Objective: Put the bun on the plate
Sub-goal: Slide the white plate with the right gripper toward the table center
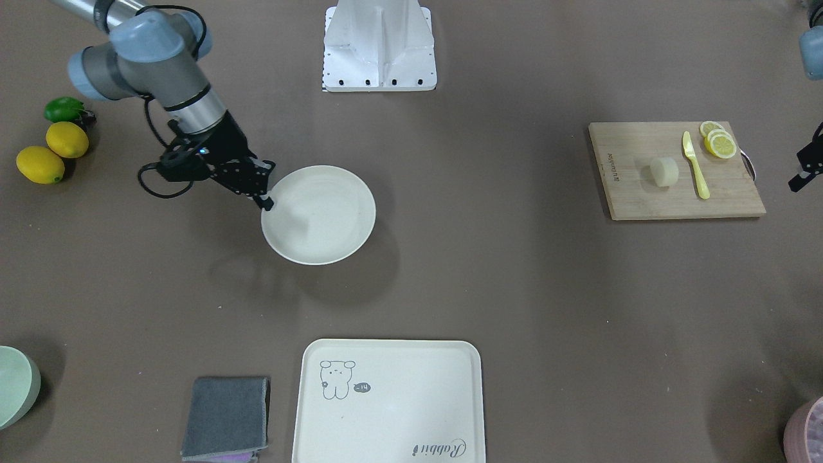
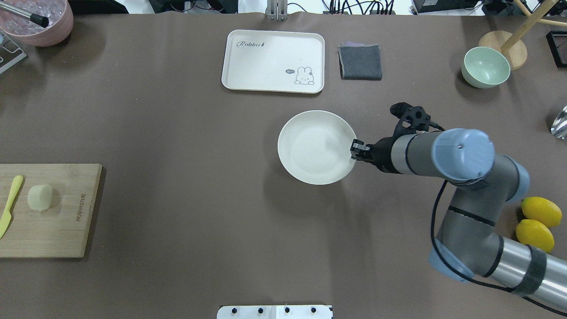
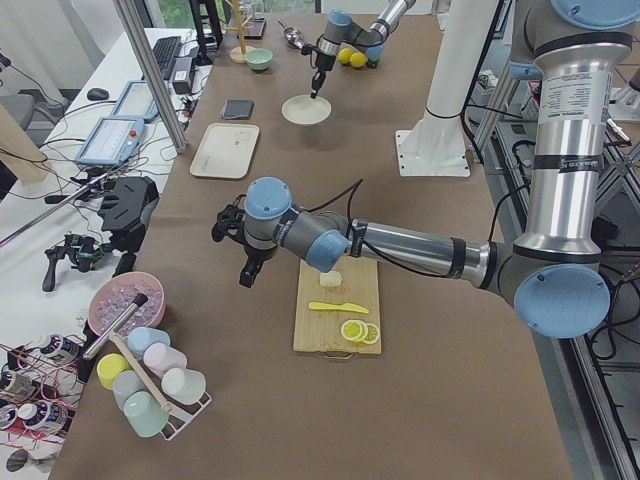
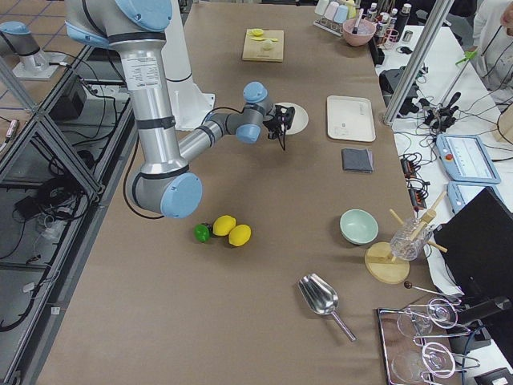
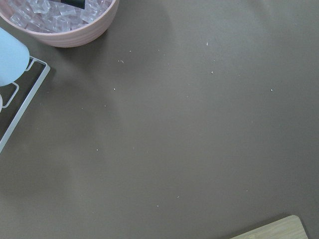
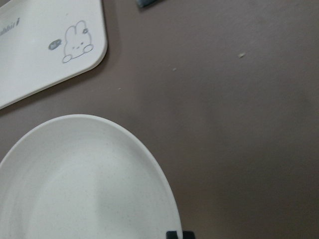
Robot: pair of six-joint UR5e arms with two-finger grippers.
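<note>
Right gripper (image 2: 355, 150) pinches the plate (image 2: 310, 146) rim at its 3 o'clock (overhead view). Bun (image 2: 40, 197) sits on the cutting board (image 2: 57, 221) toward 9 o'clock.

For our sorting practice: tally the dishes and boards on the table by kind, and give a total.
Plate: 1
Tray: 1
Bowls: 2, a green bowl and a pink bowl
Cutting board: 1
Total: 5
</note>
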